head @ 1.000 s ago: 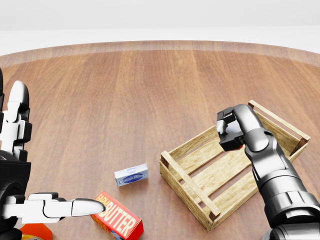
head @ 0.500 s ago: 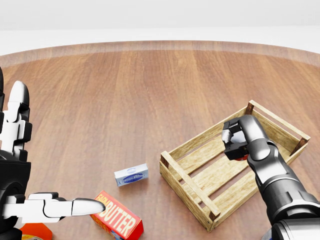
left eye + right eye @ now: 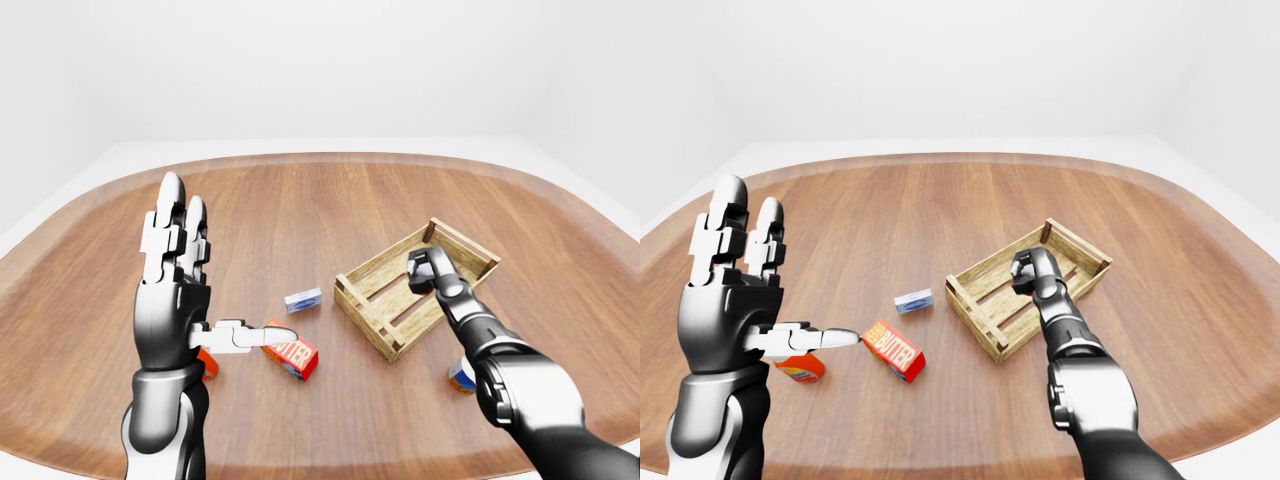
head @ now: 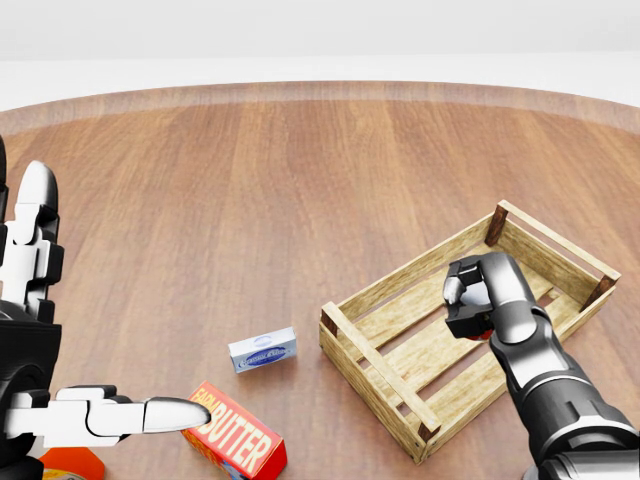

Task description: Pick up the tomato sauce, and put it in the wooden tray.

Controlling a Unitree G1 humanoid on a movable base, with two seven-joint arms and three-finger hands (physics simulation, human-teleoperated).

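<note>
The wooden tray [image 4: 372, 358] lies slanted at the right of the head view. My right hand [image 4: 468, 298] is low inside it, over the slats, with its fingers curled shut round the tomato sauce [image 4: 485, 318]. Only a sliver of red shows under the fingers; the hand hides the rest. At the left of the left-eye view my left hand [image 3: 215, 290] is raised and open, fingers pointing up and thumb out to the right, holding nothing.
A red butter box [image 4: 238, 440] and a small blue-and-white box [image 4: 262, 351] lie left of the tray. An orange can [image 3: 800, 368] stands by my left hand. A blue-labelled can [image 3: 461, 376] stands beside my right forearm. The round wooden table [image 4: 300, 180] extends toward the top.
My right hand has come down in the head view, from above the tray's far rail to low inside the tray, still closed on the red item. The left hand has not moved.
</note>
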